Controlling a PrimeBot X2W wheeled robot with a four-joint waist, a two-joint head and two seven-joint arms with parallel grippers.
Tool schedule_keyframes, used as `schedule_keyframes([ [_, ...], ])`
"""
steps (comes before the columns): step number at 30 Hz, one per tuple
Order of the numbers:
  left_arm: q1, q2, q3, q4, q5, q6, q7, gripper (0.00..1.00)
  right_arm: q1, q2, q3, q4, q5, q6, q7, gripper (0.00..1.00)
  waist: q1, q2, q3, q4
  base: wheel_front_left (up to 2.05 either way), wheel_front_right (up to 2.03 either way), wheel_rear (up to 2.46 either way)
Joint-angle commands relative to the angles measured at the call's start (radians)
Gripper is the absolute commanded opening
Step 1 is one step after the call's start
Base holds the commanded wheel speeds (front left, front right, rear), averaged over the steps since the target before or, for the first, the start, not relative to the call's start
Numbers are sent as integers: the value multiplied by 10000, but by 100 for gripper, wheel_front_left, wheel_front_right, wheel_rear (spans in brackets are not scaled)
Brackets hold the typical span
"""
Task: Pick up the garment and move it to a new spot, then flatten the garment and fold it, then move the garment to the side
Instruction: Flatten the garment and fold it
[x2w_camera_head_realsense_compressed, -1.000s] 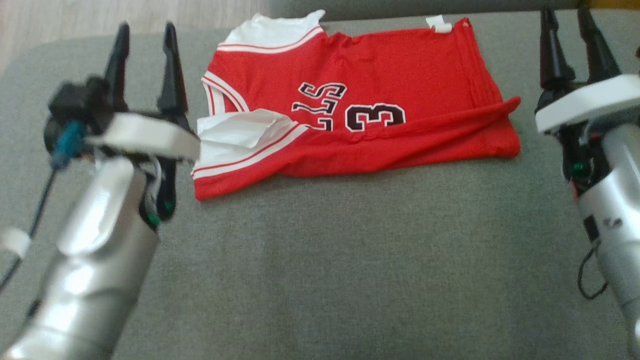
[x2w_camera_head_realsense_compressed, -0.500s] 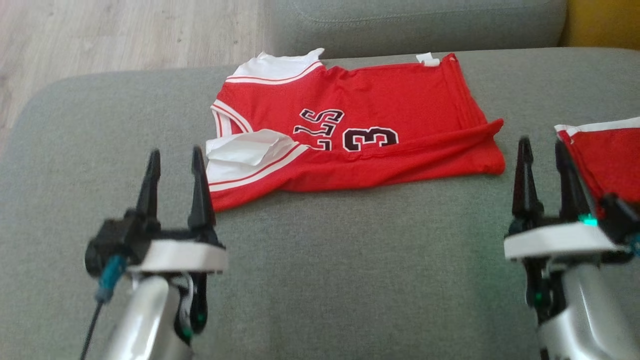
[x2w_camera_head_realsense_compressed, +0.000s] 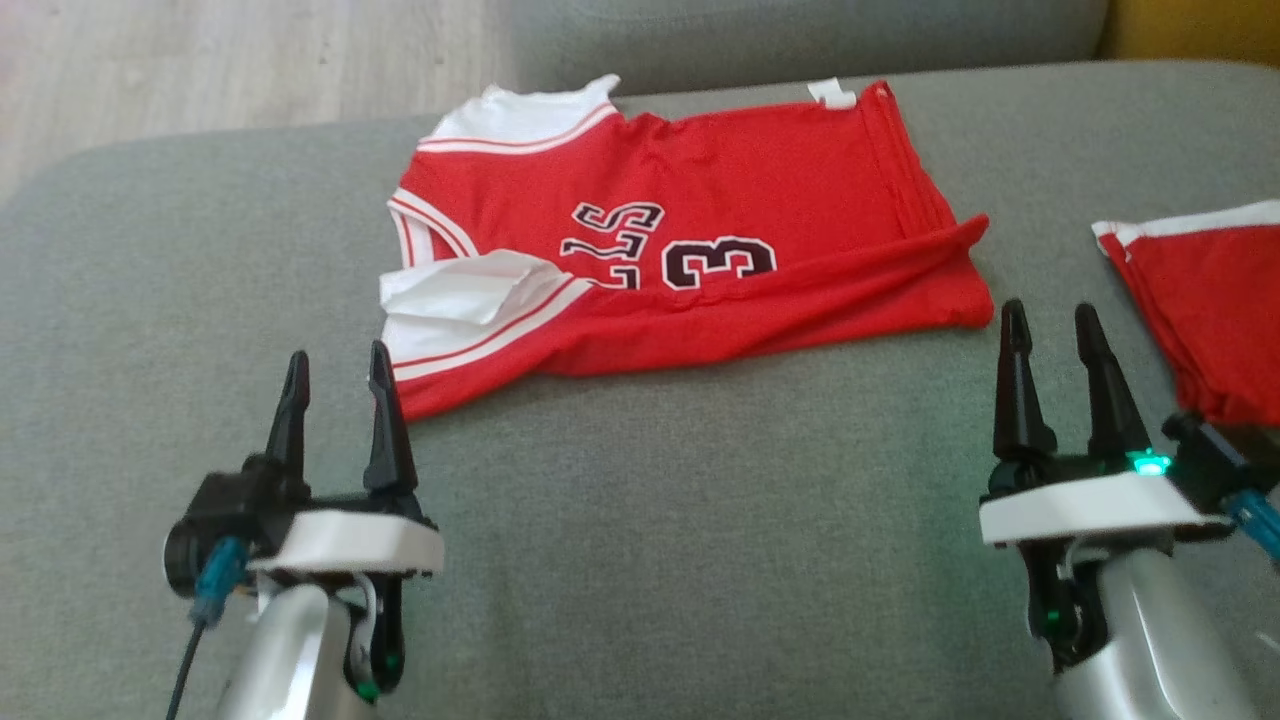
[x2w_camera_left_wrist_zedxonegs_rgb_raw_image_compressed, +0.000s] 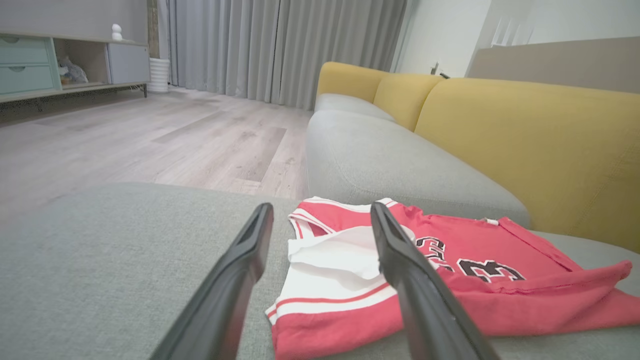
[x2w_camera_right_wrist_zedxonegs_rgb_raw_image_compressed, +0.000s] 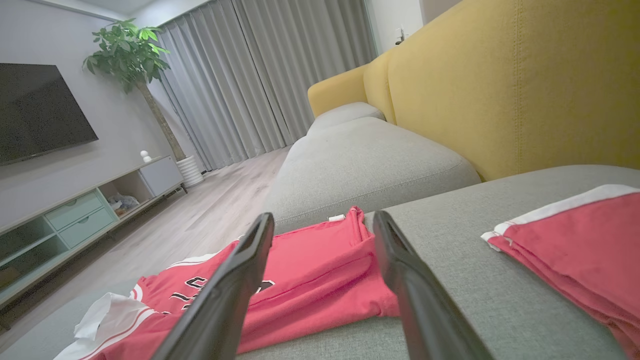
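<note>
Head view: the red jersey (x2w_camera_head_realsense_compressed: 760, 180) lies folded on the grey cushion (x2w_camera_head_realsense_compressed: 650, 520), beyond the left gripper (x2w_camera_head_realsense_compressed: 338, 355) and right gripper (x2w_camera_head_realsense_compressed: 1048, 308), both spread wide, empty. Left wrist view: its white-trimmed end lies just past the fingers (x2w_camera_left_wrist_zedxonegs_rgb_raw_image_compressed: 235, 280). Right wrist view: another red garment (x2w_camera_right_wrist_zedxonegs_rgb_raw_image_compressed: 575, 235) lies apart.

The red jersey (x2w_camera_head_realsense_compressed: 800, 170), just ahead and right of the left gripper (x2w_camera_head_realsense_compressed: 338, 352), bore black, white-edged print: a clear "3" and letters ending in "S". Its small white tag (x2w_camera_head_realsense_compressed: 830, 93) was unreadable.
</note>
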Motion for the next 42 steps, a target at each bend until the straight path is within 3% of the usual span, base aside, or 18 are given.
schedule_keyframes([
  [1,-700,37,427,-11,124,-48,-50,100,-538,5,333,-396,56,-7,-64,100,0,-1,195,-115,0,0,0],
  [14,-2485,352,574,3918,78,245,971,100,-870,6,688,-482,183,-7,-64,100,0,-1,1263,-624,0,0,0],
  [23,-3041,527,682,5504,-50,633,1536,100,-894,6,724,-474,363,-7,-64,100,0,-1,1464,-832,0,0,0],
  [25,-3108,518,611,5761,-94,504,1764,4,-878,6,741,-456,389,-7,-64,100,0,-1,1443,-831,0,0,0],
  [26,-3138,514,559,5839,-103,408,1823,0,-868,6,738,-440,395,-7,-64,100,0,-1,1416,-818,0,0,0],
  [35,-3367,424,392,5347,-144,-51,641,0,-1045,6,639,291,52,-7,-31,100,0,-1,978,-544,0,0,0],
  [42,-3496,338,91,3866,87,-363,60,0,-2282,7,-254,1821,-832,-7,1356,100,0,-1,925,-254,0,0,0],
])
